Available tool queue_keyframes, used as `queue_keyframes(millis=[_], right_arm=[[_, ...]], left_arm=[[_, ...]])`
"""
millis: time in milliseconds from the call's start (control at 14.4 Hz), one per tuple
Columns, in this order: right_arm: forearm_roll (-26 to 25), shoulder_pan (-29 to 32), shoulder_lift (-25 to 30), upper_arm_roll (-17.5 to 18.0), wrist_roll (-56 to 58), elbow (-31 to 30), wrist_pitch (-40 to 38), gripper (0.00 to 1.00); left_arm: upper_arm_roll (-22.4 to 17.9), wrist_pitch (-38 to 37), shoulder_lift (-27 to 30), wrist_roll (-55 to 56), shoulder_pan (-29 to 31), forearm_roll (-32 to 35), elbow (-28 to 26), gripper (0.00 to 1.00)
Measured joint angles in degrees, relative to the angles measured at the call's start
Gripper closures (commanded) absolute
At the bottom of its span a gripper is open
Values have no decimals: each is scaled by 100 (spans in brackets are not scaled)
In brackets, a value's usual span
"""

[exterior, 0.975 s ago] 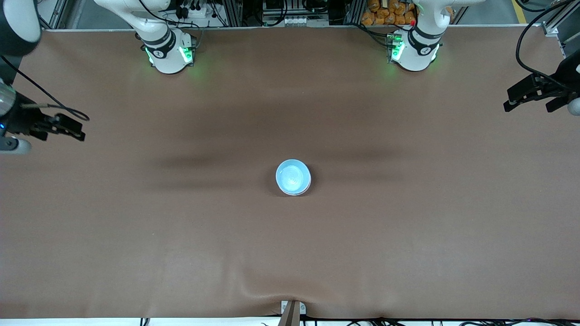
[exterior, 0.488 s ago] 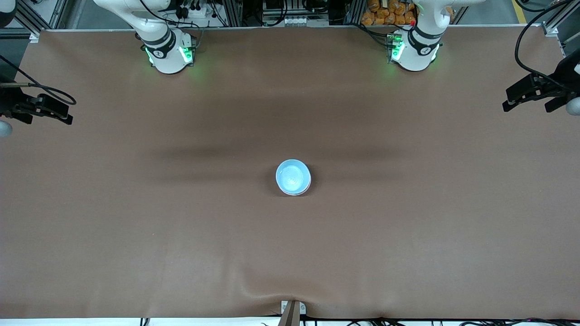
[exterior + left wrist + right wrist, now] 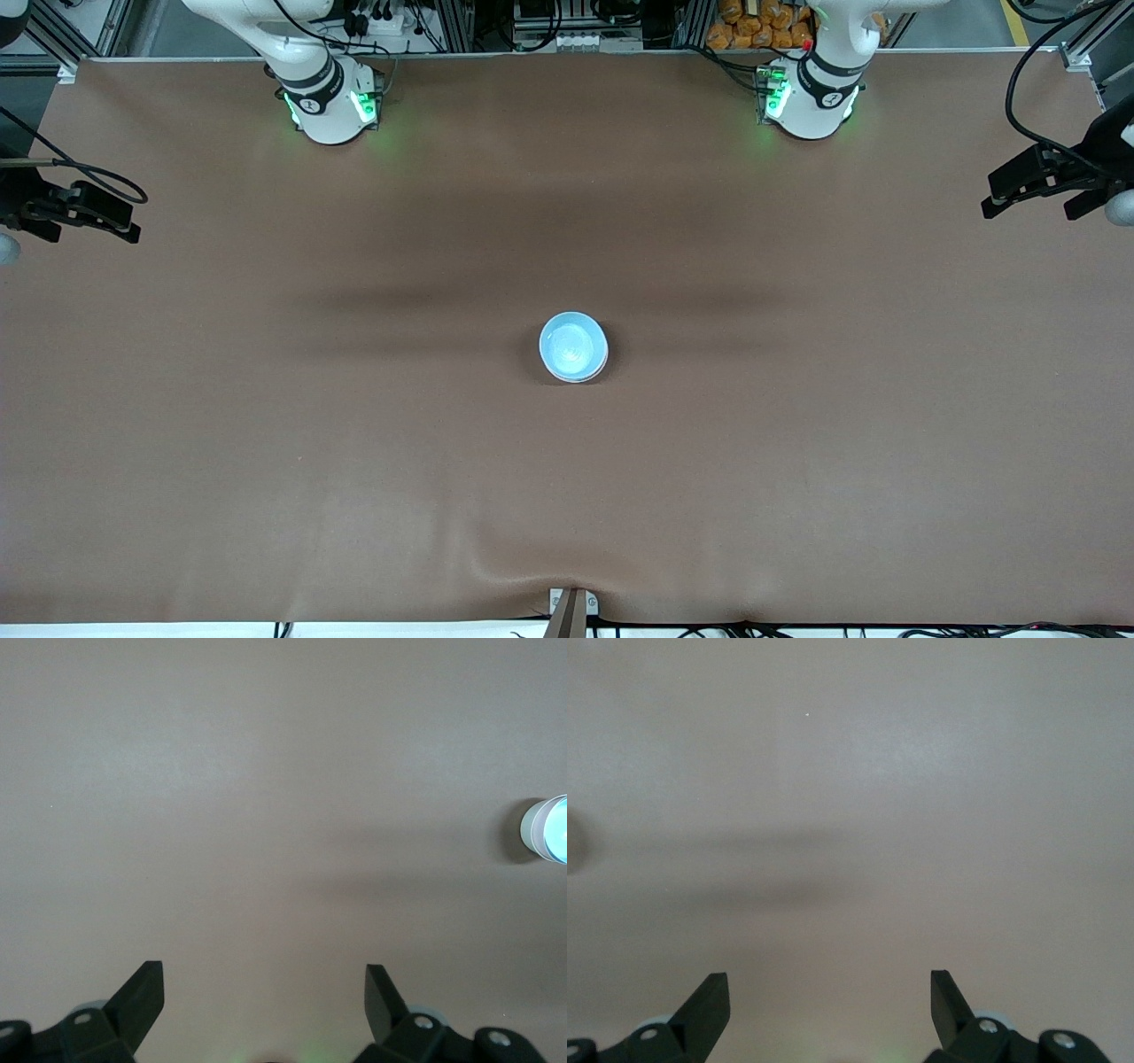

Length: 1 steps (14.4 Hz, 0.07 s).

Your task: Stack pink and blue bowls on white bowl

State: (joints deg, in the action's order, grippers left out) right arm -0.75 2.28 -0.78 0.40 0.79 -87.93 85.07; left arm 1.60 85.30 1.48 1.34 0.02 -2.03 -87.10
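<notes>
A light blue bowl (image 3: 573,346) sits in the middle of the table, nested on top of a stack. A white bowl's rim (image 3: 582,379) shows just under it. The pink bowl is hidden. The stack also shows at the edge of the left wrist view, blue inside (image 3: 558,828) and white wall (image 3: 530,827). My left gripper (image 3: 1032,190) hangs open and empty over the left arm's end of the table, far from the stack (image 3: 264,992). My right gripper (image 3: 84,221) hangs open and empty over the right arm's end (image 3: 830,992).
The brown table cover (image 3: 354,461) has a wrinkle at the front edge near a small bracket (image 3: 571,607). The two arm bases (image 3: 332,102) (image 3: 811,102) stand along the edge farthest from the front camera.
My right gripper has pulled back toward the right arm's end of the table and toward the bases, then stopped. The left gripper and the bowl stack have hardly moved.
</notes>
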Motion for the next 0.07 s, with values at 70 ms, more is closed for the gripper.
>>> queue_keyframes(millis=[70], right_arm=[[0, 0, 0, -5, 0, 0, -31, 0]], left_arm=[[0, 0, 0, 0, 0, 0, 0, 0]])
